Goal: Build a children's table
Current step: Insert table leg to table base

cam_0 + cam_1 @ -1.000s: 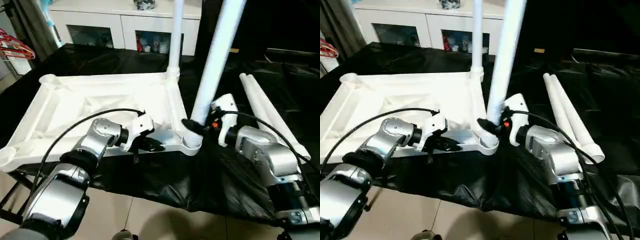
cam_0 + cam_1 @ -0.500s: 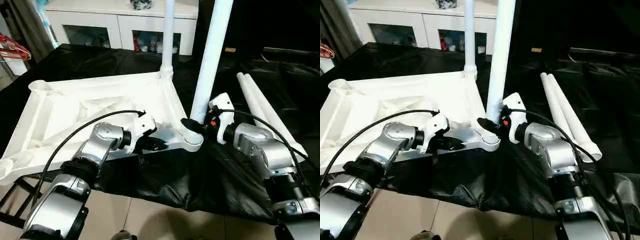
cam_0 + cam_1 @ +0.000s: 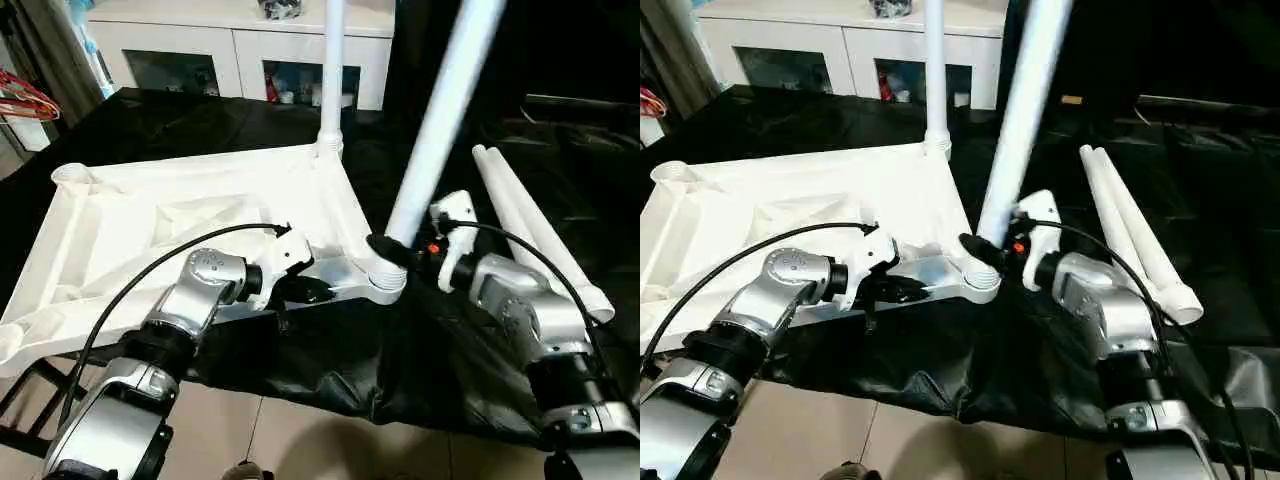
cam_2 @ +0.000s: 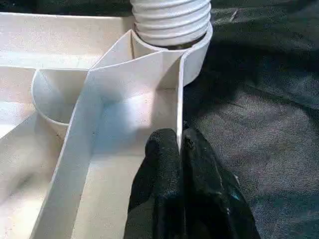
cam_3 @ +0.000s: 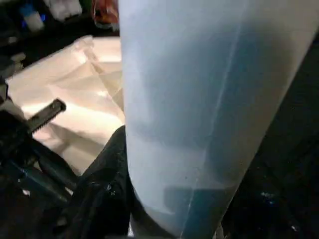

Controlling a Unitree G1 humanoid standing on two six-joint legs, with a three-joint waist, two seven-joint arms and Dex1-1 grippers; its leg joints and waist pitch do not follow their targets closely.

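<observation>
You're looking down on a work table [image 3: 200, 120] draped in a wrinkled black plastic cover [image 3: 330, 370] that hangs over its near edge. Beyond it stands a white cabinet [image 3: 240, 45] with glass-fronted compartments holding small colourful items you can't make out. Below the table's edge you see a pale tiled floor [image 3: 300, 440]. At the far left, red wire hangers [image 3: 25, 95] show beside a grey curtain [image 3: 670, 50].

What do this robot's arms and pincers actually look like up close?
Both forearms are rounded silver metal shells with darker joints. Each wrist carries a white plastic housing, and a thin black cable loops over each arm. The right gripper shows a small orange-red mark; the left gripper ends in two black fingers.
</observation>
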